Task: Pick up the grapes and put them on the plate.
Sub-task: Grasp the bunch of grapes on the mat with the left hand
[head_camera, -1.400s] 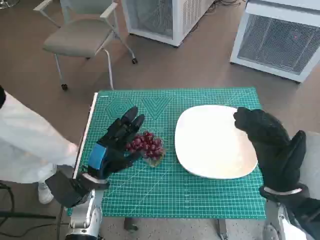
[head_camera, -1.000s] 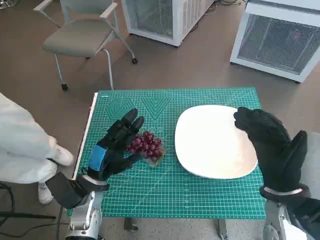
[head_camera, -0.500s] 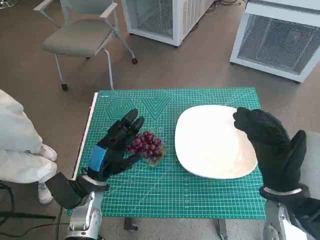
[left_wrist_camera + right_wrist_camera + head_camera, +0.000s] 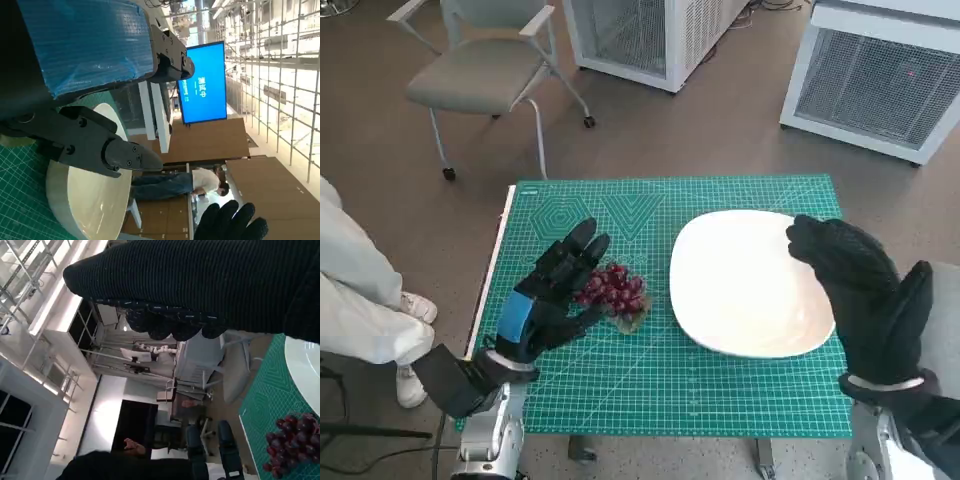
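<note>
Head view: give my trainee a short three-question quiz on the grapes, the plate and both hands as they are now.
1. True or false: the grapes lie on the plate.
2. Which hand is beside the grapes? A) left hand B) right hand
3. Fill in: the mat under everything is ____.

Key:
1. False; they lie on the mat, left of the plate.
2. A; its fingers are spread.
3. Green.
</note>
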